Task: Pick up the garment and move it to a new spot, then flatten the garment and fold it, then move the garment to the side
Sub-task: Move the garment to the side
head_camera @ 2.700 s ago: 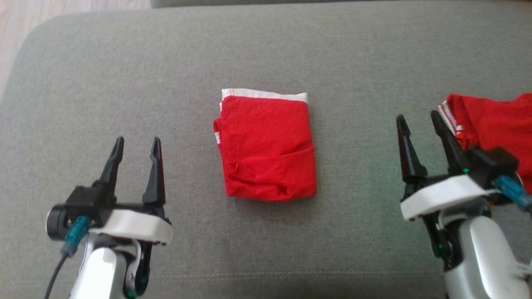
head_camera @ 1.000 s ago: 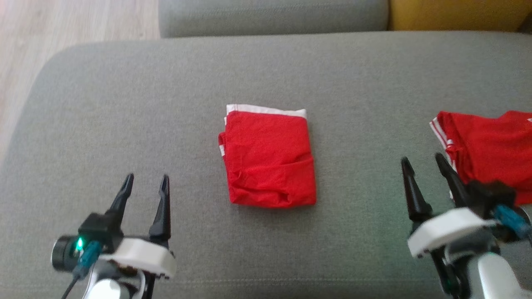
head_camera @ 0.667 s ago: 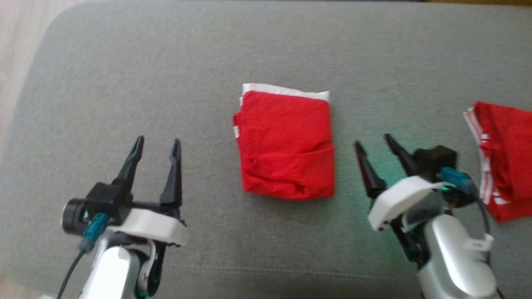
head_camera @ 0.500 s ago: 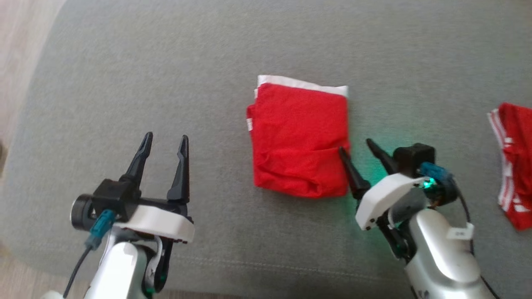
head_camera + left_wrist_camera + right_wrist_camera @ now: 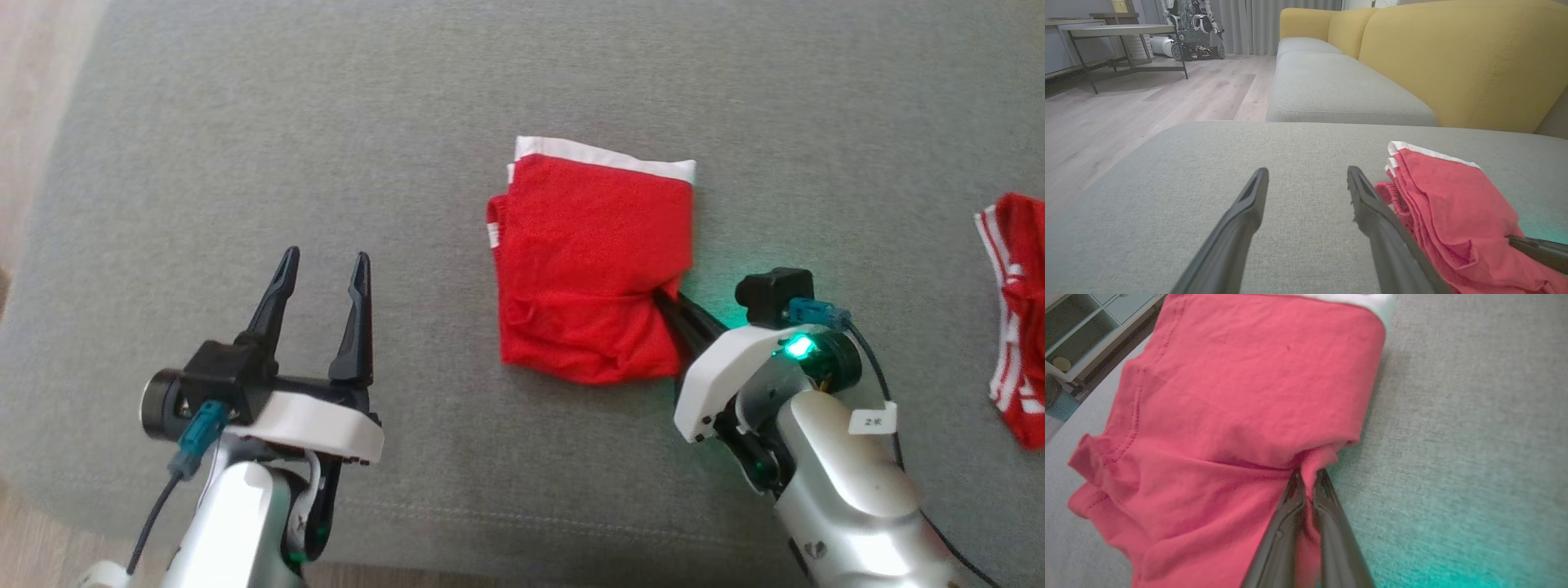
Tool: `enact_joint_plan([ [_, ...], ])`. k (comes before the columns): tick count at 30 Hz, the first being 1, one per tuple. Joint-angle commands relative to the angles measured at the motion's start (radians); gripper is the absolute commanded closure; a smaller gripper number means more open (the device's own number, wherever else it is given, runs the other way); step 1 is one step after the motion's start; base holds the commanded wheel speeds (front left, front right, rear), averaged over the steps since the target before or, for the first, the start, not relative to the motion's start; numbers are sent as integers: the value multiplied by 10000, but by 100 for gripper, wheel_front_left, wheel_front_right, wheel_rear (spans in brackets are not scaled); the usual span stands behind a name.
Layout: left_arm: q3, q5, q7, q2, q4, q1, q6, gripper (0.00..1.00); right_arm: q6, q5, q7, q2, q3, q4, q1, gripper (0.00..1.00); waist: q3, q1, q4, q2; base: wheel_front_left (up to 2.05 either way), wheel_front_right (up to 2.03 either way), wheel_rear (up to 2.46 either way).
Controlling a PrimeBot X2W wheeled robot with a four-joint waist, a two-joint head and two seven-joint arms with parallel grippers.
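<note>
The folded red garment (image 5: pixel 592 269) lies near the middle of the grey cushion (image 5: pixel 326 106), with its white band (image 5: pixel 604 155) along the 12 o'clock edge. The 4 o'clock edge is pinched between the closed fingers of the right gripper (image 5: pixel 668 300); in the right wrist view a tuck of red cloth is seen caught between them.

The step in hand is judged to be the last one, the move to the side. It would be done best if every layer were taken in the pinch and not the top one alone. The bundle should be slid or carried low, so that the fold is not shaken open, and then released flat.

The left gripper (image 5: pixel 324 265), at the garment's 8 o'clock and well apart from it, is spread wide and empty.

Counted:
- Two red garments, a second garment (image 5: pixel 1016 318) lying well apart at 3 o'clock.
- Two grippers.
- One cushion beneath them.
</note>
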Motion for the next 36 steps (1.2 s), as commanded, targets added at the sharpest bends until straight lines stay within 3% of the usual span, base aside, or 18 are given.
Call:
enact_joint_plan([
  [1, 342, 1, -94, 157, -347, -409, -3, 0, -7, 51, -6, 91, 345, -56, -58, 100, -28, -1, -229, 0, 0, 0, 0],
  [9, 436, 41, -110, 347, -530, -318, 51, 0, -7, -468, -112, -14, 507, -648, -97, 100, -117, -1, -1303, 0, 0, 0, 0],
  [20, 260, 260, 206, 626, -1379, -500, 89, 0, -7, -1205, 895, -1719, -918, -2541, -229, 100, 492, -1, -3160, 0, 0, 0, 0],
  [29, 106, 387, 451, 819, -1812, -882, 14, 0, -7, -1290, 1859, -3616, -2728, -3462, -994, 100, 1164, -1, -3750, 0, 0, 0, 0],
  [36, -19, 474, 551, 938, -2012, -1263, -80, 0, -7, -1121, 2224, -4256, -3948, -2423, -1763, 100, 1745, -1, -3683, 0, 0, 0, 0],
])
